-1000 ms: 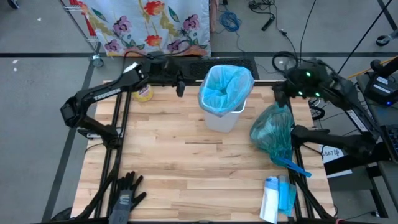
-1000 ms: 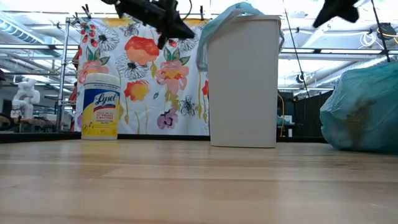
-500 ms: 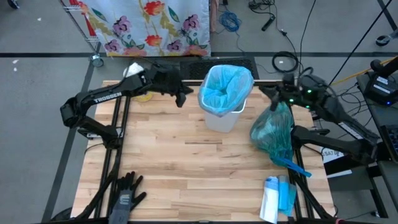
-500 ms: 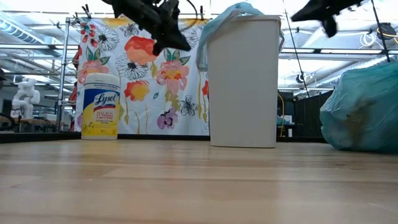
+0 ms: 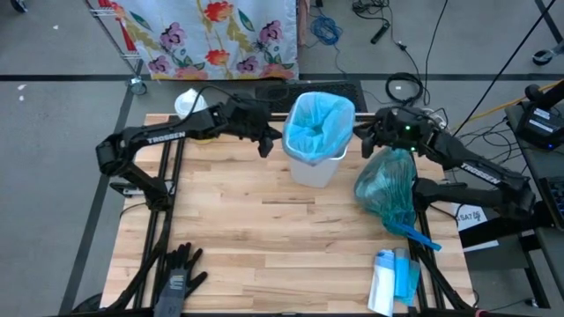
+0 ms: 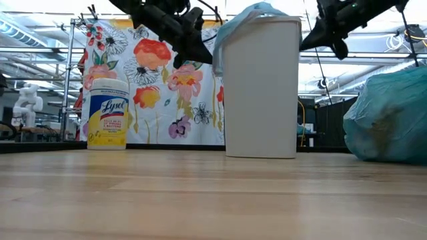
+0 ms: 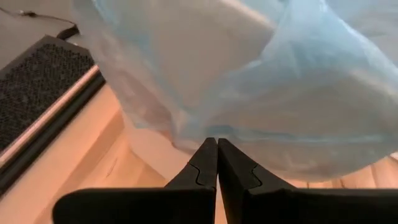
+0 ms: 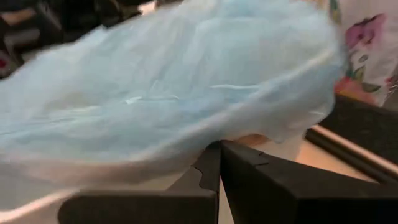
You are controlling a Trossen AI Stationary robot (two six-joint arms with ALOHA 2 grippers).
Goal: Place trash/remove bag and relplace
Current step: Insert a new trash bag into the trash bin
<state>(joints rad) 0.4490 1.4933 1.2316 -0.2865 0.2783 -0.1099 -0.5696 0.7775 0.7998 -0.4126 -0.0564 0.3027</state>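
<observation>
High view: bin (image 5: pixel 315 167) at counter (image 5: pixel 264 238) rear, lined with fresh blue bag (image 5: pixel 315 123); full tied bag (image 5: pixel 388 187) sits right of it. Left pincer (image 5: pixel 269 141) and right pincer (image 5: pixel 363 134) flank the rim.

Wrist views: both pincers pressed together, empty.

Liner looks thin, limp, slippery; best pinched at the overhanging hem.

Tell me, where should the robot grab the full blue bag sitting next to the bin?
Probably at its top, coming down from above. The full bag stands on the table right of the bin, round and bulging low down, narrowing upward where the plastic bunches together. That gathered part looks thin enough to pinch; the fat body would likely slip.
</observation>
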